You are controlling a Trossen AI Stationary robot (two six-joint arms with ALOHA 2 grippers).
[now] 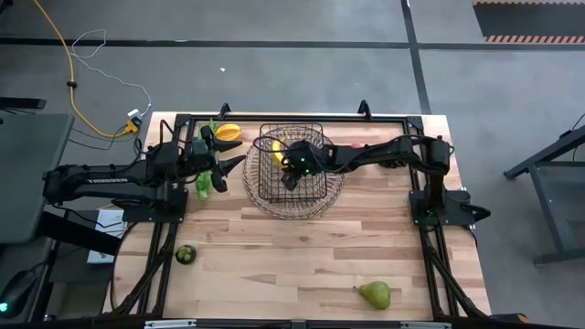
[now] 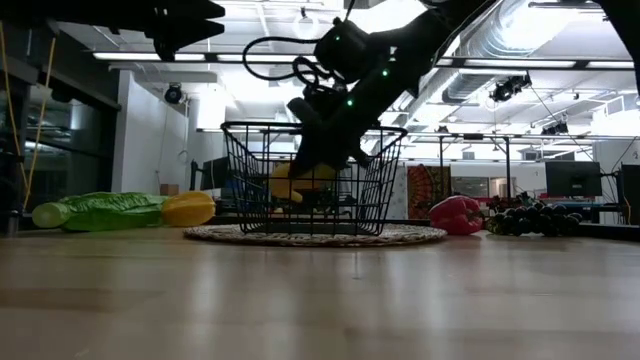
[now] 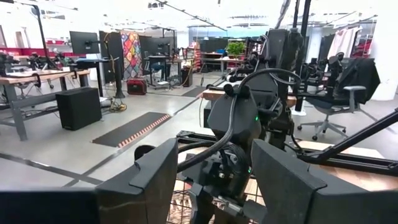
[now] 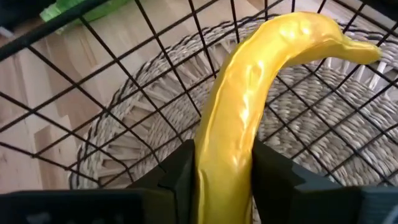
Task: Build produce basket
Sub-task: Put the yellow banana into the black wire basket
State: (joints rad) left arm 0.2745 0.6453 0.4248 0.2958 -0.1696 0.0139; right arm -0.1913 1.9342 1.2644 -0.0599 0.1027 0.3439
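The right hand [image 1: 291, 166] reaches down inside the dark wire basket [image 1: 322, 187], its fingers [image 4: 180, 165] clamped on either side of a yellow banana [image 4: 239, 118] that hangs just above the woven mat [image 4: 323, 134] beneath the basket. Beside the basket on the wooden surface [image 1: 302, 247], the left hand [image 1: 230, 152] hovers with its fingers spread wide and nothing between them. Near that hand lie a yellow-orange starfruit [image 1: 228, 132] and a long green leafy bunch [image 2: 100, 211]. On the basket's far side from it rest a red pepper [image 2: 455, 215] and dark grapes [image 2: 530, 219]. Well away from both hands sit a green pear [image 1: 374, 293] and a small dark green round fruit [image 1: 186, 254].
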